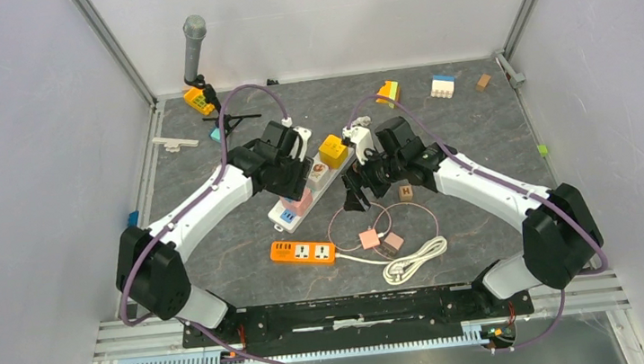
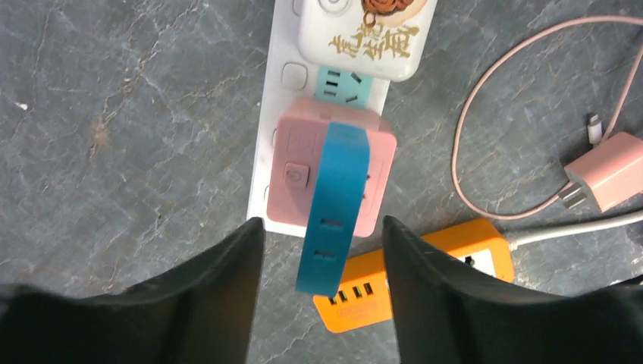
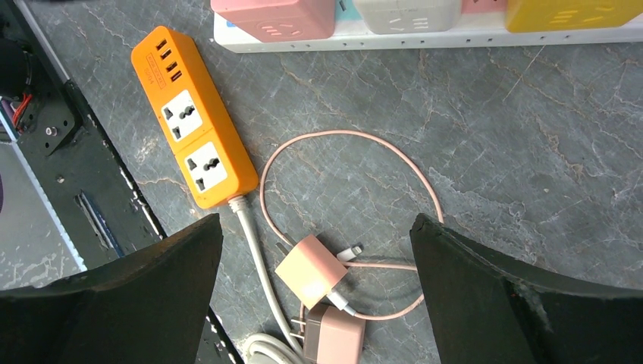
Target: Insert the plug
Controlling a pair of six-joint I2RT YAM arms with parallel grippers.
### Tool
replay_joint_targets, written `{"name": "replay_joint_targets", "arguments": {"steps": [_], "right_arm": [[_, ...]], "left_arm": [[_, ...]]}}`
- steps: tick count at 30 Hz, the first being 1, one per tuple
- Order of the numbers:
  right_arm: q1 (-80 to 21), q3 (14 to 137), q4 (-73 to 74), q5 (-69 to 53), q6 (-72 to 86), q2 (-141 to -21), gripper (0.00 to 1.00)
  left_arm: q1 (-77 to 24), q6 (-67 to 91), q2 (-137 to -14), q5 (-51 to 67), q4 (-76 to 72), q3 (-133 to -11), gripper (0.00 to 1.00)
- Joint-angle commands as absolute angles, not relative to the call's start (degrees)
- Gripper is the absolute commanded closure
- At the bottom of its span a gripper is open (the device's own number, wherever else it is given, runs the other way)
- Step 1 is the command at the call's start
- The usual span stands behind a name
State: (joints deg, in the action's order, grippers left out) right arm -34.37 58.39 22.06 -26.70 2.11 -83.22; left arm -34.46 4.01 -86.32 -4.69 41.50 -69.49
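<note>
So, left gripper (image 2: 322,224) sits over the near end of the white strip (image 2: 277,114). Fingers are apart, one each side of the blue plug (image 2: 337,189), with a gap showing both sides, so not clamped on anything. The blue plug stands up out of the top face of the pink cube adapter (image 2: 299,178), which sits on the strip at its end. Looks inserted, so task prob near done. Can't tell from any view if the pins are fully home, though. Wrist cam makes it look a bit skewed, could be perspective only.

Right gripper (image 3: 315,220) is wide open, holding nothing. It hovers over the pink chargers (image 3: 309,269) and their cable loop (image 3: 356,136), near the orange strip (image 3: 193,129). Not touching the white strip.

Risks imo:
- Clearance btwn fingers and plug is slim. Any sideways drift on the retreat means a finger rubs the plug, then tips it or drags it out of the cube.
- Stack is tall: plug on cube on strip. A nudge up top levers the cube too.
- Nothing braces the strip, and it looks loose on the table. If a re-press is needed it may slide or rock.
- Right arm dropping from where it is could snag that cable loop.
</note>
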Motion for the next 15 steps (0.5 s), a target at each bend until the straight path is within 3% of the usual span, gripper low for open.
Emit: {"name": "replay_joint_targets", "arguments": {"steps": [1,6,15], "right_arm": [[-34.10,61.73,22.57,-25.98,1.58,-83.24,0.02],[-34.15,63.09,24.84,-21.76,1.41,-83.24,0.02],[-33.43,62.21,27.07,-12.47,2.58,-81.65,0.02]], "left_arm": [[-34.28,6.20,-84.43,-5.81,46.41,-75.80,0.30],[-34.22,8.87,-82.11,-4.91,46.41,-81.10,0.14],[-34.21,14.67,-75.52,-0.27,42.49,-79.36,0.05]]}}
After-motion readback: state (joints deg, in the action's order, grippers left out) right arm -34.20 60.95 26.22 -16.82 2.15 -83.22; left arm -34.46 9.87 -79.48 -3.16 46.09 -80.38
